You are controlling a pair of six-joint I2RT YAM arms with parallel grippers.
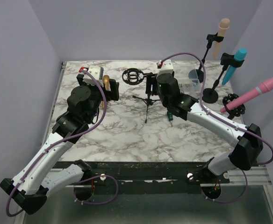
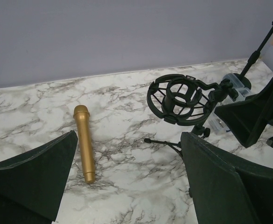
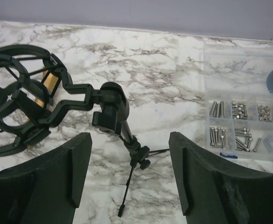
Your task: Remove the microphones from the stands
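Observation:
The gold microphone (image 2: 85, 142) lies flat on the marble table, left of the small black tripod stand (image 1: 148, 100), also visible as gold microphone (image 1: 106, 83). The stand's round shock mount (image 2: 178, 99) holds nothing. My left gripper (image 2: 129, 135) hangs open above the table, with the microphone seen between its fingers in the left wrist view. My right gripper (image 3: 129, 137) is open, its fingers on either side of the stand's stem (image 3: 127, 135) without touching it. The shock mount (image 3: 19, 107) shows at left in the right wrist view, with the gold microphone (image 3: 47, 86) seen through it.
A clear box of screws (image 3: 241, 126) sits right of the stand. At the back right three more stands hold a beige microphone (image 1: 223, 29), a blue microphone (image 1: 234, 65) and a pink microphone (image 1: 253, 93). The table's left edge (image 1: 57, 98) is near the left arm.

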